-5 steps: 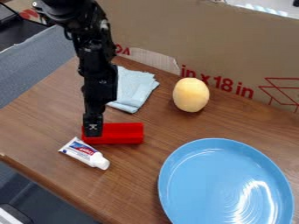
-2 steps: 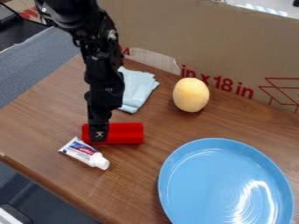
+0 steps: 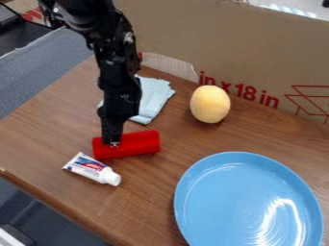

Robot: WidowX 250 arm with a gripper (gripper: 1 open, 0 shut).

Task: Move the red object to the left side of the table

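Observation:
The red object (image 3: pixel 139 144) is a small bright red block lying on the brown wood-grain table (image 3: pixel 49 123), left of centre. My gripper (image 3: pixel 111 140) comes straight down from the dark arm above and is shut on the block's left end. The fingertips hide that end. The block's right part sticks out free and looks slightly tilted.
A white toothpaste tube (image 3: pixel 92 170) lies just in front of the block. A light blue cloth (image 3: pixel 153 96) lies behind the arm and a yellow round fruit (image 3: pixel 211 104) to its right. A large blue plate (image 3: pixel 247 202) fills the front right. A cardboard box (image 3: pixel 251 53) lines the back.
The gripper has come down over the red block's left end and closed on it. The block has turned slightly.

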